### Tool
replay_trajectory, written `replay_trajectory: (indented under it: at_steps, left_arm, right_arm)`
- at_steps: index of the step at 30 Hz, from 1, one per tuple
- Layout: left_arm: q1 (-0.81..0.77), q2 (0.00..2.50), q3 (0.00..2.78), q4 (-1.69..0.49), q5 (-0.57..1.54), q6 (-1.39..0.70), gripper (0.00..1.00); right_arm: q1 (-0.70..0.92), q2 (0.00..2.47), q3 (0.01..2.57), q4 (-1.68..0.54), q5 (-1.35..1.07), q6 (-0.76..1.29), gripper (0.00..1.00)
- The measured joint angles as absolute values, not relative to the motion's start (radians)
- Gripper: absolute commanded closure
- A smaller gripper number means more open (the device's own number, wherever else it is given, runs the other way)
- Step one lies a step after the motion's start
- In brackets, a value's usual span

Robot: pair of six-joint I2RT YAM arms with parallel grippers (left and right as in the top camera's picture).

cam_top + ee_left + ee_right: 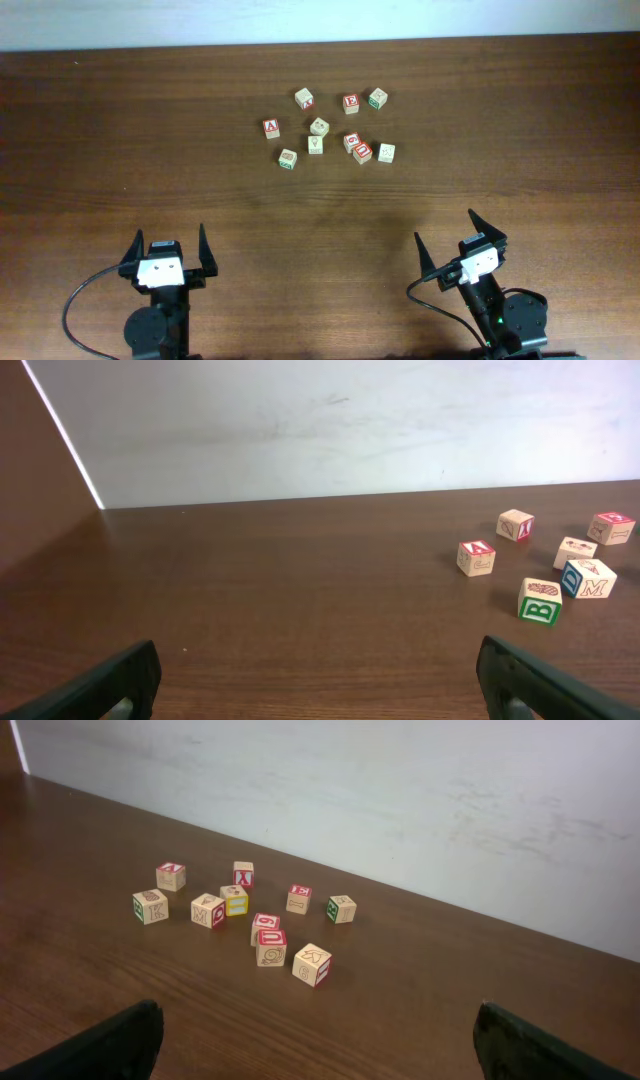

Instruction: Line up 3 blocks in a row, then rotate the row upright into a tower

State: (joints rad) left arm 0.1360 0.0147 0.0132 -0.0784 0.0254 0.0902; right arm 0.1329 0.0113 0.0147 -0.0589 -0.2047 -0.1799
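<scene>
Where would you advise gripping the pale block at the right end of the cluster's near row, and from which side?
I'd come straight down with the right pincer and pinch the pale block across its near and far side faces: it sits flat, and the red-topped block crowds its other axis.

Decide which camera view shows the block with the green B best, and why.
The left wrist view: the B block sits nearest, its green letter readable. Overhead shows it tiny, from above; the right wrist view shows it far off, letter unreadable.
</scene>
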Motion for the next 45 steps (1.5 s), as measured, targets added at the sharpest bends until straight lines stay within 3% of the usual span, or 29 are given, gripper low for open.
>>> replay_trajectory:
  at_steps: [45]
  left_arm:
    - [0.136,0.015,0.013,-0.047,0.026,0.09,0.01]
  right_arm:
    - [0.133,0.011,0.015,-0.058,-0.205,-0.18,0.01]
